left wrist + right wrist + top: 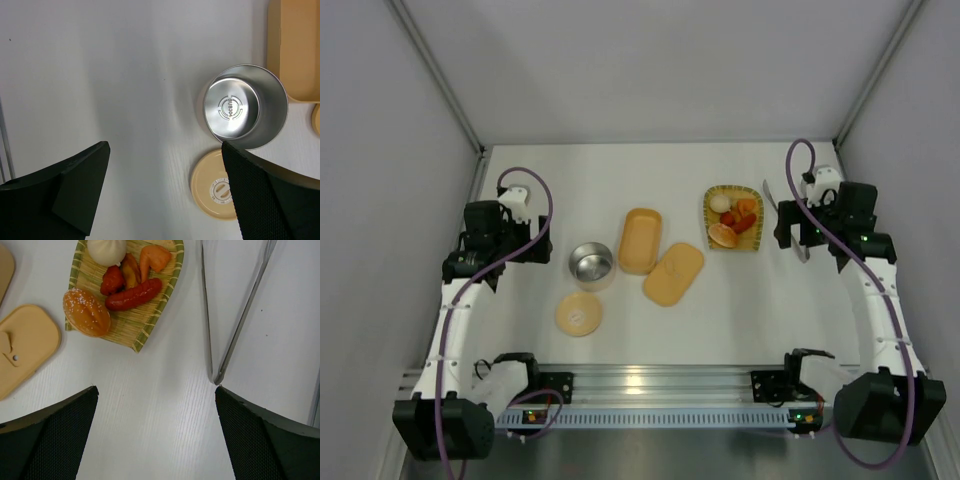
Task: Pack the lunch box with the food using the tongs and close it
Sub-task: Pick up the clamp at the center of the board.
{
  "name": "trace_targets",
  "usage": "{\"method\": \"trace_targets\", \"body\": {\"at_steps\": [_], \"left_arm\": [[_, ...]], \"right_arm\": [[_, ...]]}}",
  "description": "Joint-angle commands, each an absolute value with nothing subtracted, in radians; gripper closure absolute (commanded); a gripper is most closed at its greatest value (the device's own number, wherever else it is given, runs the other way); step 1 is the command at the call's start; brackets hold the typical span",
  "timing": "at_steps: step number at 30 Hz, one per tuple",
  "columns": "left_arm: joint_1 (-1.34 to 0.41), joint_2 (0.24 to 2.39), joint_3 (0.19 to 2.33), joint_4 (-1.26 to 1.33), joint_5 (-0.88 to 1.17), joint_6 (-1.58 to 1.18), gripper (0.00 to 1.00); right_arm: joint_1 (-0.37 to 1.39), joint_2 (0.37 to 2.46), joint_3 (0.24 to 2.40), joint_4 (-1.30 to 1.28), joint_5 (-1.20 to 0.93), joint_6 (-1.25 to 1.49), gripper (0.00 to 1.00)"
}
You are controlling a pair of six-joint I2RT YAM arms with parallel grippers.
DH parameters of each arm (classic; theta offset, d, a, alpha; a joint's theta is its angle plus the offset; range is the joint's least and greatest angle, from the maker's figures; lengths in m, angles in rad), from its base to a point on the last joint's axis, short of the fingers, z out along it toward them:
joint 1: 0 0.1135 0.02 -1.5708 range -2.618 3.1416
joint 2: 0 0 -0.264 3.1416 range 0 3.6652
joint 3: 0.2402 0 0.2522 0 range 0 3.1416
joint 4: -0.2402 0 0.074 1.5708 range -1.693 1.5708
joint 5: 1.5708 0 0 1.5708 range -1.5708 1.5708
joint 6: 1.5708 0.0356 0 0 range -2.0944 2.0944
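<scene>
Your left gripper (165, 155) is wide open and holds nothing. It hangs over the white table (570, 180), just to the left of the little steel tin (245, 105). The tin stands open and you can see right down to its shiny bottom. Its round tan lid (215, 185) lies flat on the table close by, on the near side of the tin, and one black finger (265, 200) hides a bit of it. Your right gripper (156, 392) is wide open too, with nothing in it. It hangs over the table between the yellow woven tray (150, 330) and the tongs (218, 377). The tongs lie flat on the table to the right of the tray, two thin silver arms that meet in a point on the near side. The food sits in the tray: a white ball (106, 250), a round golden-brown bun with sesame seeds, a long red sausage (133, 294) and some small red and orange bits. The lunch box (640, 240) is in the middle of the table, open, between the tin and the tray. Its flat lid (673, 273) lies on the table right next to it, on the near right side.
</scene>
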State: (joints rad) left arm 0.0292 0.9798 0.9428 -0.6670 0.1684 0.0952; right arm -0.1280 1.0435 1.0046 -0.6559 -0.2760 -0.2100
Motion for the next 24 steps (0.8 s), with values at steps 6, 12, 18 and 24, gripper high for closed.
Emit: {"method": "trace_targets", "body": {"at_steps": [6, 12, 18, 24], "left_arm": [[0.034, 1.003, 0.974, -0.663, 0.150, 0.069, 0.02], [0.032, 1.012, 0.977, -0.667, 0.172, 0.080, 0.02], [0.032, 1.031, 0.960, -0.650, 0.198, 0.083, 0.02], [0.032, 1.060, 0.962, -0.638, 0.199, 0.089, 0.02]], "right_arm": [[-0.150, 1.161, 1.069, -0.716, -0.198, -0.262, 0.01], [-0.170, 1.321, 1.152, -0.798, -0.091, -0.311, 0.01], [-0.199, 1.509, 1.242, -0.864, -0.041, -0.325, 0.01], [-0.199, 1.713, 1.322, -0.858, -0.038, -0.311, 0.01]]}}
